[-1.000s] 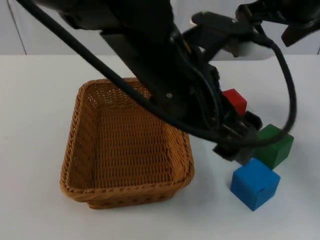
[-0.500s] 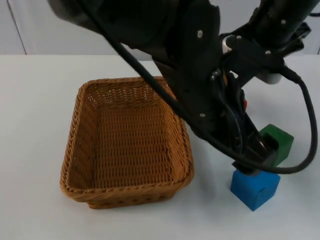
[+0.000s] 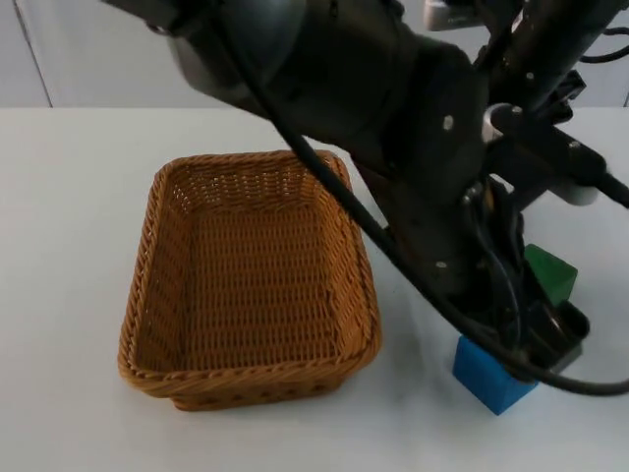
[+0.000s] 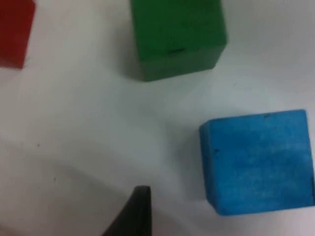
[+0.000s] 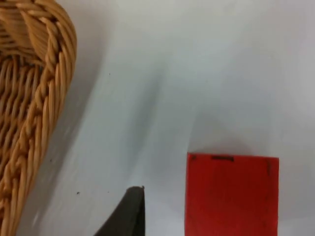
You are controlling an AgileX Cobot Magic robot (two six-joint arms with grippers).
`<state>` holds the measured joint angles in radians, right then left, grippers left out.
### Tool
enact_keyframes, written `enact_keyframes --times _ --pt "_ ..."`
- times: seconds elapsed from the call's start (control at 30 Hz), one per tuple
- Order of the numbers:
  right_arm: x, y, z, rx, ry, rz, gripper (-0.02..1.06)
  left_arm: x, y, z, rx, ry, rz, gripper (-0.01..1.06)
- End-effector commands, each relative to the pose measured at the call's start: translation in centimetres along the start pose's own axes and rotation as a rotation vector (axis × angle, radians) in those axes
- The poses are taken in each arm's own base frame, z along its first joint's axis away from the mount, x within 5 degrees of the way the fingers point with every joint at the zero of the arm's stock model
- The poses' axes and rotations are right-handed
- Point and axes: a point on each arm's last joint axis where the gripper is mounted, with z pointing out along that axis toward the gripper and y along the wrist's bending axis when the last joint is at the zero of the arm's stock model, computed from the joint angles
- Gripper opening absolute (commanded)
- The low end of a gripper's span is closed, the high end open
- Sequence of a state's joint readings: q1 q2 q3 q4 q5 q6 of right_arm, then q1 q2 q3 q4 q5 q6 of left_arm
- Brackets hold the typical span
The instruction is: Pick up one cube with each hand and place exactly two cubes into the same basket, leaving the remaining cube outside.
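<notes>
Over the last second the left gripper (image 3: 550, 334) has been carried from between the red and green cubes down to the blue cube (image 3: 488, 378), and it is now seen low over that cube's far side. In the same time the right arm has been brought in from the upper right; its gripper (image 5: 129, 209) is now placed over the table beside the red cube (image 5: 231, 194). From this it is judged that 2 approaches are under way at once, blue for the left and red for the right, and that no cube has been taken yet.

The fingers of both grippers are apart, though just 1 black fingertip is seen in each wrist view.

All 3 cubes lie on the table (image 3: 69, 197), outside the basket (image 3: 147, 324), which holds 0 cubes. In the left wrist view the green cube (image 4: 174, 37) is seen apart from the blue cube (image 4: 258, 162), with the red cube (image 4: 15, 32) further off. The basket rim (image 5: 44, 73) is near the red cube but not touching it.

The 2 arms are crowded over the same patch of table, so a clash between them is judged the main risk. The green cube (image 3: 552, 272) lies just beside the left gripper and could be nudged.
</notes>
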<state>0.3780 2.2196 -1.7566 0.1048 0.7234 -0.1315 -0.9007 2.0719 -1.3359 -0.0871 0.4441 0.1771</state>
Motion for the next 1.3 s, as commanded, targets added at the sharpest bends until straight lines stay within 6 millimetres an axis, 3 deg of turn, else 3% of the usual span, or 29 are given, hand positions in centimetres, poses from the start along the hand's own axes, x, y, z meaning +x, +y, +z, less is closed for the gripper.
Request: enact_keyframes --times 0.0,0.17,0.43,0.63,0.87,1.27 --pt "-0.5 0.3 -0.1 0.001 -0.037 -0.004 1.05 0.0 -0.3 1.0 -0.01 -0.008 -0.01 1.05" --pt "-0.3 0.2 0.8 -0.001 -0.034 0.001 1.05 0.8 -0.1 2.7 -0.031 0.019 -0.005 1.05" --pt "0.7 0.1 3.3 -0.004 0.005 0.008 1.05 0.5 0.0 3.4 -0.042 -0.033 -0.007 1.05" --pt "0.7 0.1 3.6 -0.002 -0.002 0.007 1.05 0.2 0.1 3.5 -0.048 -0.072 0.003 1.05" --pt "1.4 0.0 5.0 0.0 0.023 0.006 1.05 1.5 0.0 5.6 -0.044 -0.016 0.007 1.05" --pt "2.4 -0.1 6.8 -0.002 0.068 0.009 1.05 1.8 0.0 6.6 -0.043 -0.027 0.007 1.05"
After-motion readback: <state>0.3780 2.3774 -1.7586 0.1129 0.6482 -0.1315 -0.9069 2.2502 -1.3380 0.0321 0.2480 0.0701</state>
